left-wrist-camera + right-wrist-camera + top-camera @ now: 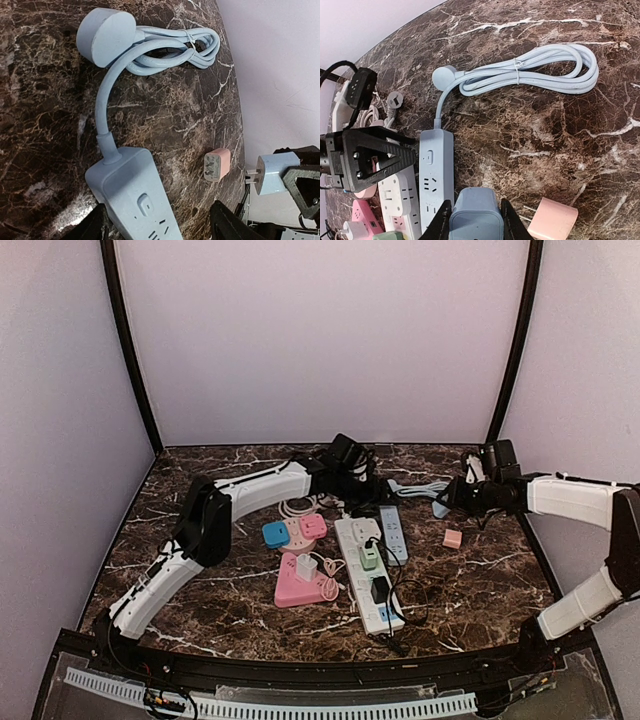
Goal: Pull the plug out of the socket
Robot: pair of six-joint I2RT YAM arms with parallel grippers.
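Sockets of several kinds lie on the marble table [240,610], and I place each thing from the light blue power strip [393,532]. Nearer to the arm bases than this strip, and touching its left side, lies a white power strip [350,540] with a green plug [369,558] and a black charger [380,590] in it. Further left is a pink triangular socket [295,592]. On the right side of the blue strip, apart from it, rests a small pink adapter [452,538]. Over the strip's cable end hangs the left gripper [157,225], its fingers wide apart with the strip seen between them. Whether they touch it I cannot tell. The right gripper [475,220] is closed tight on a light blue plug [474,212], which is lifted out of the strip, its prongs bare in the left wrist view. Beyond the strip, its cable [545,67] lies coiled and tied, ending in a round plug [443,77].
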